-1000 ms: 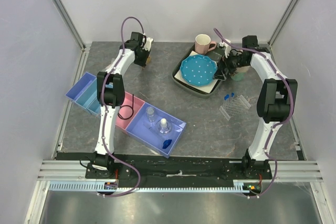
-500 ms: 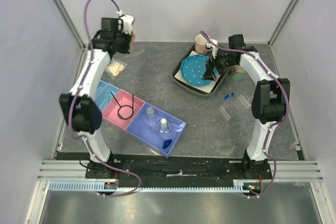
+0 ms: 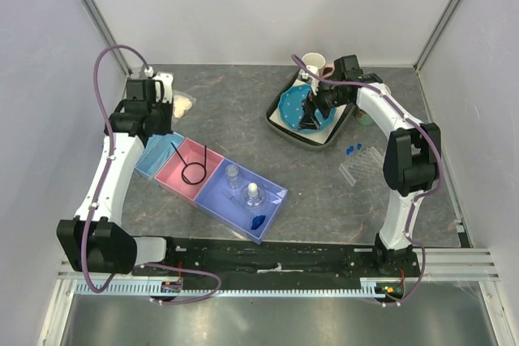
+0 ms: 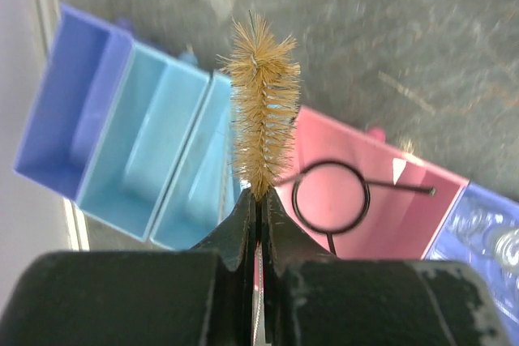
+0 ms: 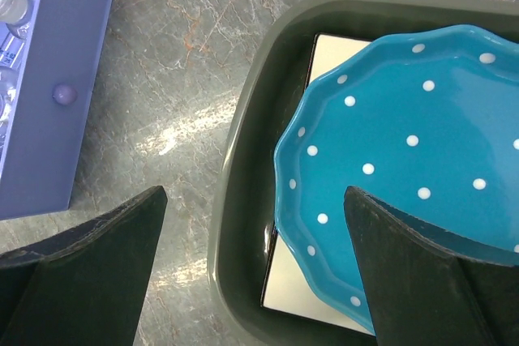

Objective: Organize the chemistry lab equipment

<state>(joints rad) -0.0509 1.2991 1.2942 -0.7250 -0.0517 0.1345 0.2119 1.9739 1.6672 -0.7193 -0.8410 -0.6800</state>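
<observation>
My left gripper (image 3: 152, 111) is shut on a tan bristle brush (image 4: 261, 111) and holds it above the light blue bin (image 4: 138, 151). The black wire ring (image 3: 194, 172) lies in the pink bin (image 3: 185, 160); it also shows in the left wrist view (image 4: 330, 197). Two clear bottles (image 3: 234, 175) and a blue hexagonal piece (image 3: 257, 221) sit in the purple bin (image 3: 272, 200). The bag of white wads (image 3: 183, 104) lies at the back left. The clear tube rack (image 3: 362, 164) and blue-capped tubes (image 3: 353, 149) lie at the right. My right gripper (image 5: 255, 192) is open and empty over the grey tray's left wall (image 5: 239, 168).
The blue dotted plate (image 5: 422, 143) rests on a white square in the grey tray (image 3: 280, 123). A pink mug (image 3: 314, 63) stands behind the tray and a green mug (image 3: 367, 116) is beside it. The purple bin's end (image 5: 49, 103) shows in the right wrist view.
My left arm has swung from the back of the table to the left and now hangs over the blue bins. My right gripper has moved left over the plate to the tray's edge.
</observation>
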